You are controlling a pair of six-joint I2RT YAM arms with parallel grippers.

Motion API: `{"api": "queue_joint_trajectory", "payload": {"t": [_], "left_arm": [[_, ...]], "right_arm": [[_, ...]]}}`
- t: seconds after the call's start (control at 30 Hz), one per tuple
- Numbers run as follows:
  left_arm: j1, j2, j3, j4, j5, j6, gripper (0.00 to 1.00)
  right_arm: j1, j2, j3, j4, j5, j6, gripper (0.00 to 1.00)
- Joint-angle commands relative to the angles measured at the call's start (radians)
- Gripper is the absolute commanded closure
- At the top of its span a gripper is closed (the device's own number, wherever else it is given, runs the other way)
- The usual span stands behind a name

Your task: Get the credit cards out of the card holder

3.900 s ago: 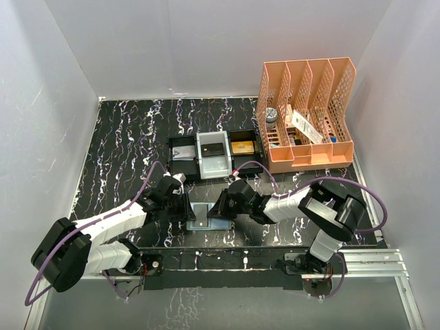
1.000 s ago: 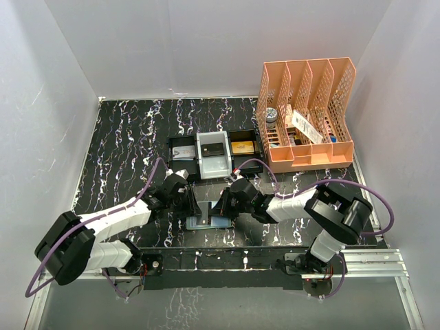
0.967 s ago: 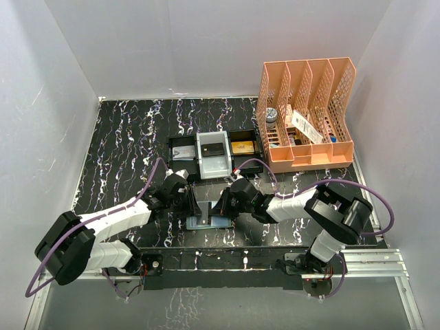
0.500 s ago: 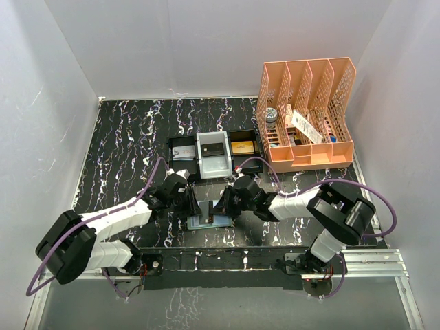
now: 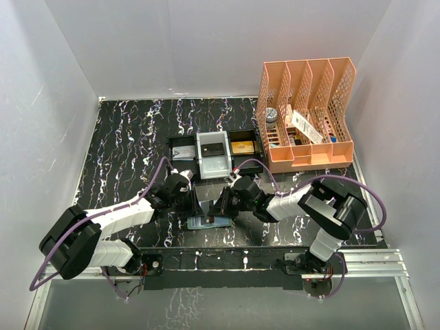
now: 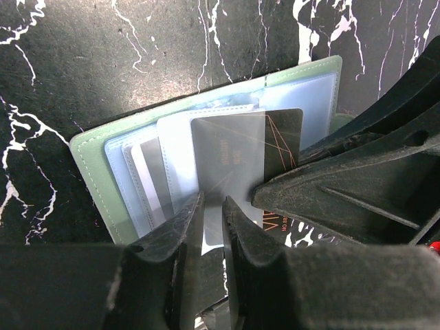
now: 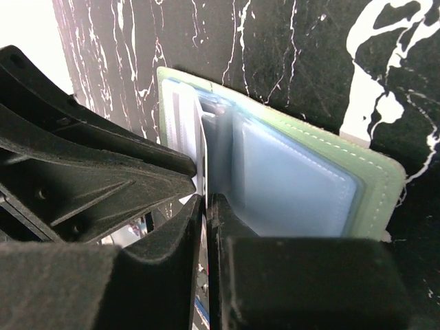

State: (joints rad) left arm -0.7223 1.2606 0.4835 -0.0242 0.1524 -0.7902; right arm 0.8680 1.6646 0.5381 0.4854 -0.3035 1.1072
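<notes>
The holder (image 5: 223, 222) lies open and flat at 6 o'clock on the table (image 5: 124, 137), close to the near edge. Its long axis runs from 9 to 3 o'clock, with the pale blue sleeves facing up. A dark card (image 6: 283, 134) sits half inside a clear sleeve, crosswise to the holder. In the left wrist view its bare side points toward 3 o'clock.

The left gripper (image 6: 213, 203) is nearly closed, its fingers slightly apart over that sleeve. The right gripper (image 7: 205, 201) meets it from the 3 o'clock side. It is closed to a slit on a thin pale leaf standing up at the holder's fold; whether that leaf is a card or a sleeve I cannot tell.

The table is black with white marble veining. At 12 o'clock from the holder stand three trays (image 5: 206, 166), black, white and black. An orange rack (image 5: 306, 157) stands at 2 o'clock. Plain white walls (image 5: 206, 48) close in three sides.
</notes>
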Motion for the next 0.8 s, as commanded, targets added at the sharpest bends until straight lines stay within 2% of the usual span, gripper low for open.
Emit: {"api": "queue_joint_trajectory", "payload": {"t": [0.0,0.17,0.33,0.47,0.67,0.77], "left_arm": [[-0.006,0.005,-0.016,-0.092,-0.036,0.035,0.83],[-0.006,0.000,-0.023,-0.096,-0.045,0.035,0.84],[-0.006,0.009,-0.016,-0.097,-0.042,0.038,0.85],[-0.006,0.010,-0.016,-0.093,-0.036,0.039,0.85],[-0.007,0.020,-0.013,-0.084,-0.018,0.040,0.86],[-0.006,0.027,-0.012,-0.081,-0.016,0.039,0.86]], "right_arm": [[-0.005,-0.035,-0.021,0.043,0.033,0.001,0.93],[-0.027,-0.064,-0.045,0.019,0.017,-0.017,0.86],[-0.043,-0.072,-0.078,0.087,-0.020,0.000,0.98],[-0.048,-0.063,-0.077,0.112,-0.048,0.005,1.00],[-0.047,-0.021,-0.068,0.176,-0.064,0.039,0.84],[-0.046,0.015,-0.063,0.224,-0.071,0.062,0.84]]}}
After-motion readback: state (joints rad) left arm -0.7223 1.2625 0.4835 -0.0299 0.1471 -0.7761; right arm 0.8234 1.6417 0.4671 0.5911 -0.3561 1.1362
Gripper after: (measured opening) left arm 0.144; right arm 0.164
